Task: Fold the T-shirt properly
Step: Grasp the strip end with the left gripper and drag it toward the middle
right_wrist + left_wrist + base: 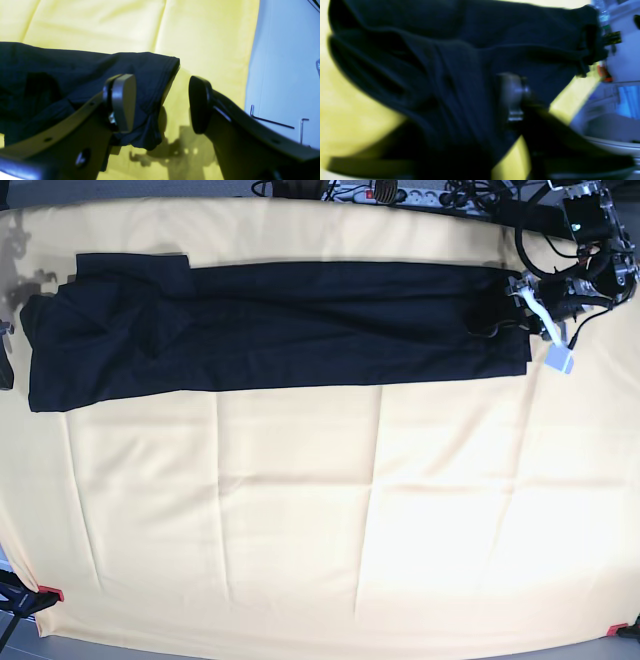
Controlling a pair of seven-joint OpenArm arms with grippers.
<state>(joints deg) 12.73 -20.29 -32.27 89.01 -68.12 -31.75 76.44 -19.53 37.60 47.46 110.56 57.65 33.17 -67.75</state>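
The black T-shirt [280,325] lies as a long strip across the far part of the yellow cloth [320,510]. My left gripper [510,305] is at the strip's right end, where the fabric wrinkles. In the blurred left wrist view, shirt fabric [460,50] bunches against one finger pad [513,97] and the other finger is hidden, so I cannot tell whether the jaws are shut. My right gripper [162,102] is open and empty at the shirt's left end. One pad is over the sleeve [62,75] and the other over bare yellow cloth [100,22].
Cables and a power strip [400,192] lie beyond the cloth's far edge. Red clamps [48,592] hold the near corners. A white surface with hex keys [272,122] borders the cloth beside my right gripper.
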